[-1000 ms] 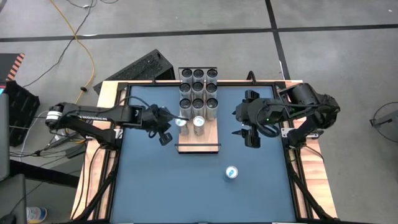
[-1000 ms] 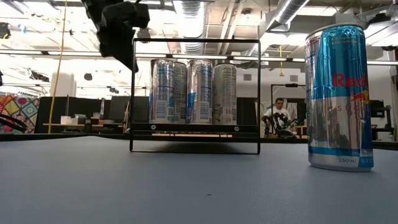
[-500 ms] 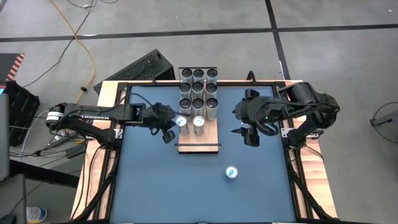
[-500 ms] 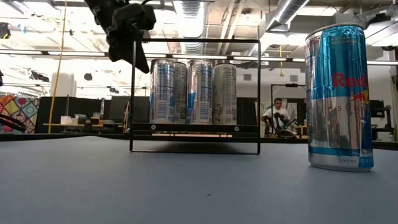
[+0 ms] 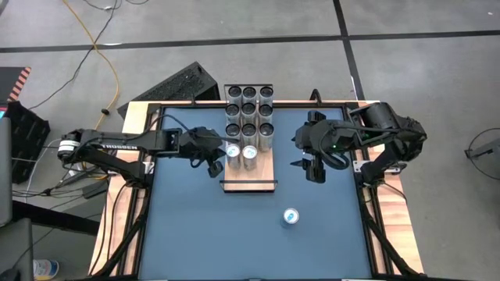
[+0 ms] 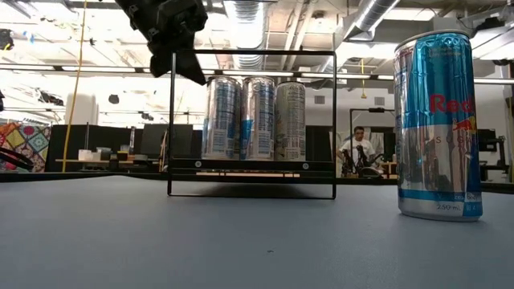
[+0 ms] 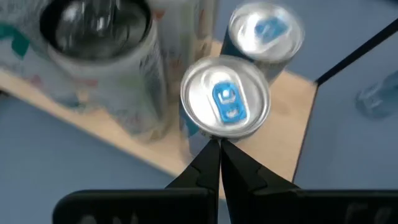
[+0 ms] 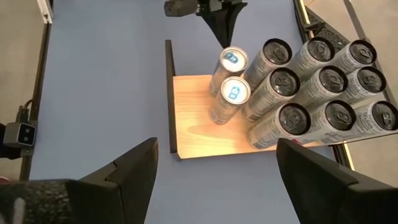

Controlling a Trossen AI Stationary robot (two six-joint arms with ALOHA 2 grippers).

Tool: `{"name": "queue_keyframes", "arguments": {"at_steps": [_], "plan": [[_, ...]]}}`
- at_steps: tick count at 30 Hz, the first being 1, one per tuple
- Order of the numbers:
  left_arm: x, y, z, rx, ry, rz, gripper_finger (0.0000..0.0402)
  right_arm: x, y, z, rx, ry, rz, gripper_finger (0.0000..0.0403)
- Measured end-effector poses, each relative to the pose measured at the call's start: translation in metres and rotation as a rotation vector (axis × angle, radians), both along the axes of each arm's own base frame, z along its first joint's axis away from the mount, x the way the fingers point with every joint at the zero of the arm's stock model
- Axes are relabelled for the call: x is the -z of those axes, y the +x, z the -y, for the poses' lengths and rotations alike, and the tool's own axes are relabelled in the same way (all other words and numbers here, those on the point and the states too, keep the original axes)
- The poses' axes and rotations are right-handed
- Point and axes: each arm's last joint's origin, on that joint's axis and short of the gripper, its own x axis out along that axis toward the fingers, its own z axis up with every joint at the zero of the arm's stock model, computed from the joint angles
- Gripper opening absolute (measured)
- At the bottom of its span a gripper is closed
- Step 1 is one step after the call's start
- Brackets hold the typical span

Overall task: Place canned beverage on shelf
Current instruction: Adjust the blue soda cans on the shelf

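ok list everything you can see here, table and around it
shelf: one, light wood with black end rails, middle of the blue table.
dark-topped cans: nine, silver, packed three by three on the shelf's far part.
blue-tab cans: two, silver and blue, side by side on the shelf in front of the nine.
loose can: one, silver and blue, upright on the table, off the shelf.
wedge-shaped box: one, black, on the floor beyond the table.
person: one, seated far back in the room.
left gripper: jaws shut, beside the left blue-tab can.
right gripper: jaws open, right of the shelf.
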Motion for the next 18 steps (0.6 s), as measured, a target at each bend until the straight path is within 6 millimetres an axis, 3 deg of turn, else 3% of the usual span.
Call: {"name": "queue_keyframes", "arguments": {"at_steps": [14, 18], "plan": [[0.000, 0.001, -0.001, 0.026, -0.067, 0.018, 0.0000, 0.000, 0.001, 0.003, 0.013, 0.000, 0.001, 0.0311], [-0.001, -0.002, -0.001, 0.012, -0.086, -0.004, 0.0000, 0.004, 0.012, 0.006, 0.026, -0.024, 0.004, 0.0311]]}}
